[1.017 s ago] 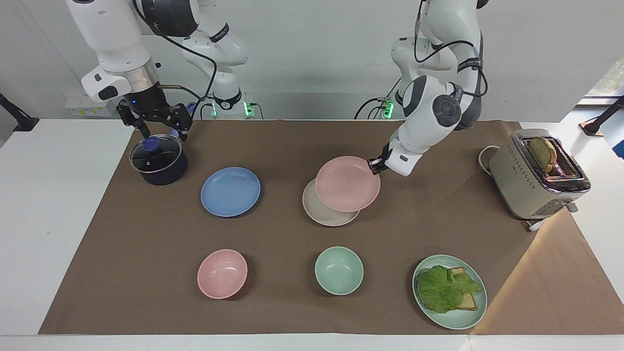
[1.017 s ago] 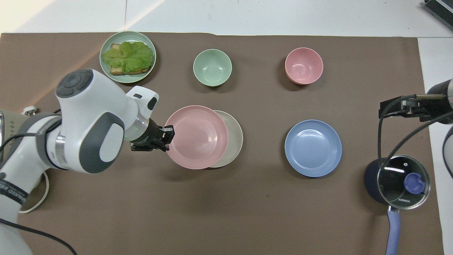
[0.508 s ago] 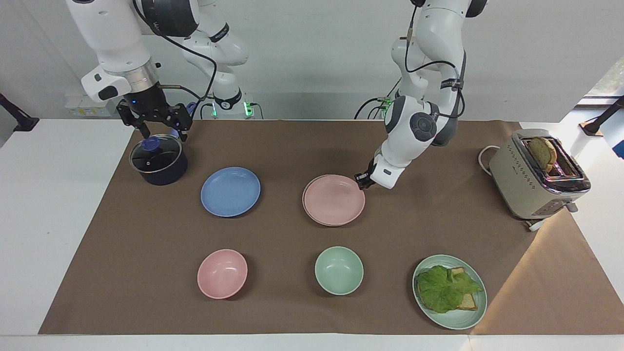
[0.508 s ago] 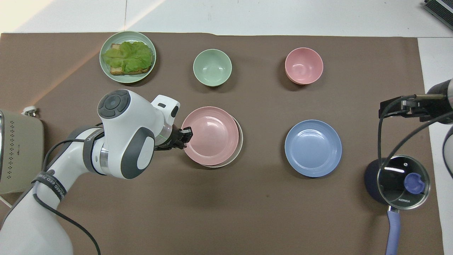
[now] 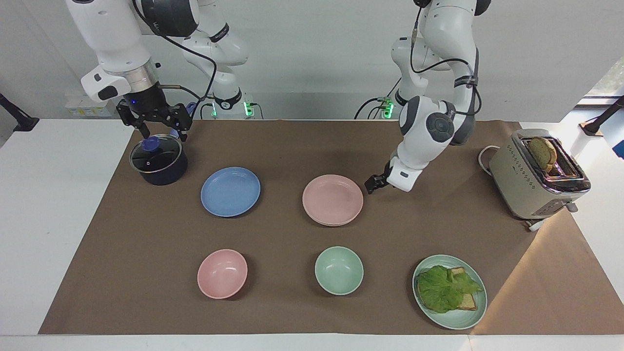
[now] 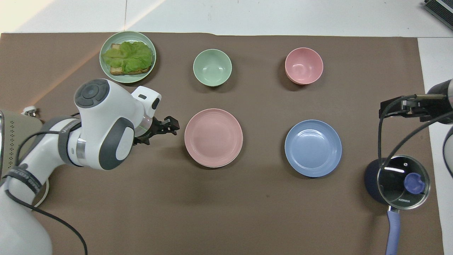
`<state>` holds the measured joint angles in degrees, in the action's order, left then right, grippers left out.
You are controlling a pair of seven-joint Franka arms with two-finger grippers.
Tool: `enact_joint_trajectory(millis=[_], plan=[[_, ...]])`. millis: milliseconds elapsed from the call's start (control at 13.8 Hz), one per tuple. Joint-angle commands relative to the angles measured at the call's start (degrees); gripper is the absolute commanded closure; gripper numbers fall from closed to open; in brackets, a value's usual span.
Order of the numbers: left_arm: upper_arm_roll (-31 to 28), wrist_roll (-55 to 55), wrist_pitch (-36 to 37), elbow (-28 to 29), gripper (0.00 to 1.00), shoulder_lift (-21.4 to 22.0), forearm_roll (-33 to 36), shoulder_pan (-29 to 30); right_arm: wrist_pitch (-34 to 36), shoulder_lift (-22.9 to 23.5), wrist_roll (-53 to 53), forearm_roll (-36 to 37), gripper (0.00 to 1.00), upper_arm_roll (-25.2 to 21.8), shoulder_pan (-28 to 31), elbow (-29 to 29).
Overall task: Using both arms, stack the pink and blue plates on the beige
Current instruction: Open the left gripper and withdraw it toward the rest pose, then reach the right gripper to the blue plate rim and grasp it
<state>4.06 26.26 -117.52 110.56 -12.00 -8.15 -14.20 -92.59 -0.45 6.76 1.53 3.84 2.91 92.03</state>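
Observation:
The pink plate [image 5: 333, 200] [image 6: 213, 137] lies flat on the beige plate [image 5: 335, 224], which shows only as a thin rim under it. My left gripper [image 5: 370, 185] [image 6: 173, 125] hangs open and empty just off the pink plate's rim, toward the left arm's end of the table, touching nothing. The blue plate [image 5: 230, 191] [image 6: 313, 148] lies alone on the mat beside the stack, toward the right arm's end. My right gripper [image 5: 163, 131] [image 6: 398, 107] waits open high above the mat, off to the side of the lidded pot [image 5: 158, 163].
A toaster [image 5: 536, 175] with bread stands at the left arm's end. Farther from the robots lie a pink bowl [image 5: 222, 273], a mint-green bowl [image 5: 339, 270] and a green plate [image 5: 475, 312] with a lettuce sandwich. The pot's handle [image 6: 393, 230] points toward the robots.
My left gripper set the pink plate down onto the beige plate, opened, and drew back toward the left arm's end. The right arm has not moved.

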Motion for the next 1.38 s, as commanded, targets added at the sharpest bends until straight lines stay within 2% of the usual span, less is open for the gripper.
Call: enact_joint_trajectory(millis=[0,145,291,436,581,944,1089,1307], plan=[[0.07,-8.82,3.44,-2.54,0.00,1.36,3.67,6.88,-0.66,-1.13,0.27,-0.74,0.00,0.03,0.61,1.49],[-0.28,-14.89,7.28,-5.51,0.00,2.76,6.37,9.88,-1.36,-1.65,0.01,-0.74,0.00,-0.06,1.04,2.54],[-0.28,-16.67,13.95,-11.83,0.00,3.21,9.91,11.82,-2.24,-2.36,-2.79,-0.83,0.00,-0.06,1.75,5.34],[-0.45,-21.48,20.64,-17.99,0.00,4.08,10.35,12.62,-6.10,-3.15,-4.91,-0.83,0.00,-0.06,2.71,8.76],[-0.72,-24.41,24.78,-21.52,0.00,5.05,10.52,13.32,-10.84,-3.76,-5.53,-0.83,0.00,-0.06,3.15,14.03],[-0.89,-24.76,26.46,-21.71,0.00,11.02,10.00,13.32,-26.91,-3.16,-11.32,-5.84,0.00,-0.15,5.53,27.39],[-1.07,-24.67,26.73,-21.79,0.00,11.21,9.82,13.32,-34.03,-2.54,-11.95,-6.28,0.00,-0.15,5.53,32.14],[-1.16,-24.41,26.73,-21.62,0.00,11.73,9.74,13.41,-37.31,0.52,-12.04,-8.98,0.00,-0.06,5.44,34.10]])
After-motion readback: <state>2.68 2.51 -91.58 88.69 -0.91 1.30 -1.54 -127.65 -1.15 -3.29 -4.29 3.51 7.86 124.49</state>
